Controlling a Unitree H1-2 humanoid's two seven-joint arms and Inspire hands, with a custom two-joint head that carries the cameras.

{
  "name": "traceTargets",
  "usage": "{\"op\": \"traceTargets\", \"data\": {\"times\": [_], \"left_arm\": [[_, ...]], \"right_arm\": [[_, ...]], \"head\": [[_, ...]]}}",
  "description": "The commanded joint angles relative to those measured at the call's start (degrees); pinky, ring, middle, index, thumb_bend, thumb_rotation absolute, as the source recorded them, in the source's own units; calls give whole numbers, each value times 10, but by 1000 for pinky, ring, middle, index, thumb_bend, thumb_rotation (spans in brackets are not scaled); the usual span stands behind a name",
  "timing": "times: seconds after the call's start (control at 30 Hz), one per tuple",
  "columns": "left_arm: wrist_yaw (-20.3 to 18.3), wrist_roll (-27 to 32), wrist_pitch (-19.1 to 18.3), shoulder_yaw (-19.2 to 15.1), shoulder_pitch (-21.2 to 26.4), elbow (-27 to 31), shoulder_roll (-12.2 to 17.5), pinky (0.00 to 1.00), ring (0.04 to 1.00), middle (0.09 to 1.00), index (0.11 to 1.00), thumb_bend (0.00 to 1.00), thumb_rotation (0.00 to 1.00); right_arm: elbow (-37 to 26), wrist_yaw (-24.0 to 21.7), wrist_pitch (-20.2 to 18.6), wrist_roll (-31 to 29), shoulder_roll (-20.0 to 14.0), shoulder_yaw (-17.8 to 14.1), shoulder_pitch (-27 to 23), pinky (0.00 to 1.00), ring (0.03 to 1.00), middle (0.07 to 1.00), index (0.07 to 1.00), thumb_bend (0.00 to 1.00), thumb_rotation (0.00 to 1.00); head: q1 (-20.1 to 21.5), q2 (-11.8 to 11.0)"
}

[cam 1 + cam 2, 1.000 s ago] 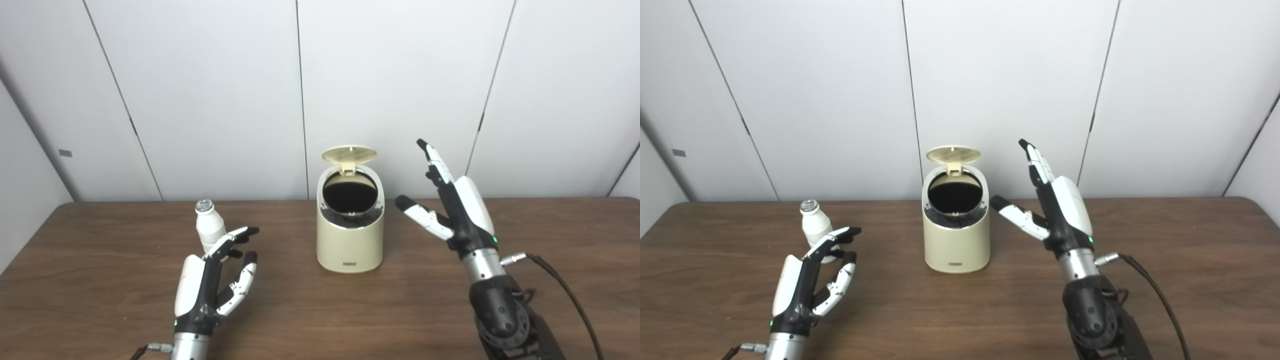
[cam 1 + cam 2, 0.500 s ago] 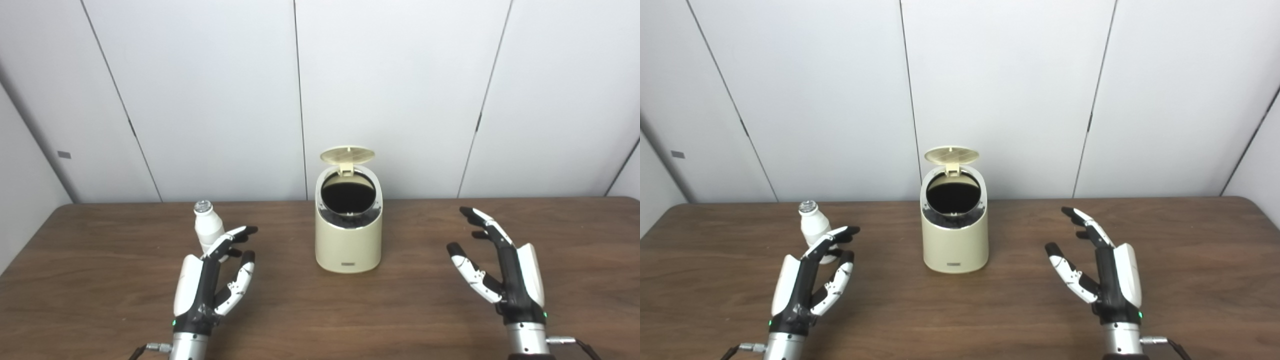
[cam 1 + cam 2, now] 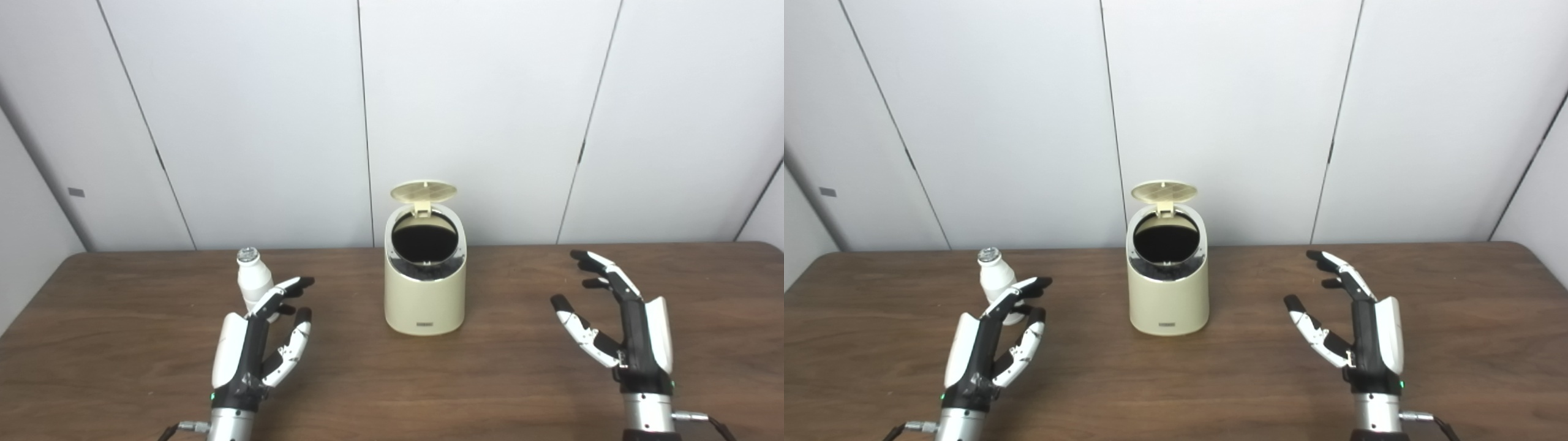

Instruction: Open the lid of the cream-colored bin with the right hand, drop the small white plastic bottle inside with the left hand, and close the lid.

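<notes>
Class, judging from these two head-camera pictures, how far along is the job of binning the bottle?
Done: the round lid of the cream-colored bin stands open. In hand: nothing; the left hand is open beside the small white plastic bottle, which stands on the brown wooden table. The right hand is open. Left: grasp, drop, close lid.

Open-lidded cream bin (image 3: 425, 288), upright bottle (image 3: 253, 286)

brown wooden table (image 3: 490, 380) before pale wall panels (image 3: 478, 110).
</notes>
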State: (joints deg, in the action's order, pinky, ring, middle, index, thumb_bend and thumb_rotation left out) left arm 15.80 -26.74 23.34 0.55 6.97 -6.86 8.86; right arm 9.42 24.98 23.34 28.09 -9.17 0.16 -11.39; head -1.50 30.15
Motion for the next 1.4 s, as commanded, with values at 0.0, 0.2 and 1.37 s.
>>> {"op": "traceTargets", "data": {"times": [0.0, 0.2, 1.37], "left_arm": [[16, 11, 20, -10, -14, 26, -1, 653, 762, 787, 776, 216, 676], [3, 45, 15, -32, -16, 83, -2, 661, 790, 811, 799, 274, 704], [-14, 102, -223, -131, 66, 120, 4, 1000, 1000, 958, 914, 1000, 404]], "right_arm": [[25, 13, 28, 2, 6, 3, 14, 622, 746, 774, 735, 274, 459], [26, 14, 28, 7, 5, 4, 13, 618, 746, 774, 737, 271, 472], [39, 15, 27, 11, 0, 4, 8, 620, 749, 777, 731, 255, 421]], "head": [[-2, 0], [-2, -2], [-19, -12]]}}
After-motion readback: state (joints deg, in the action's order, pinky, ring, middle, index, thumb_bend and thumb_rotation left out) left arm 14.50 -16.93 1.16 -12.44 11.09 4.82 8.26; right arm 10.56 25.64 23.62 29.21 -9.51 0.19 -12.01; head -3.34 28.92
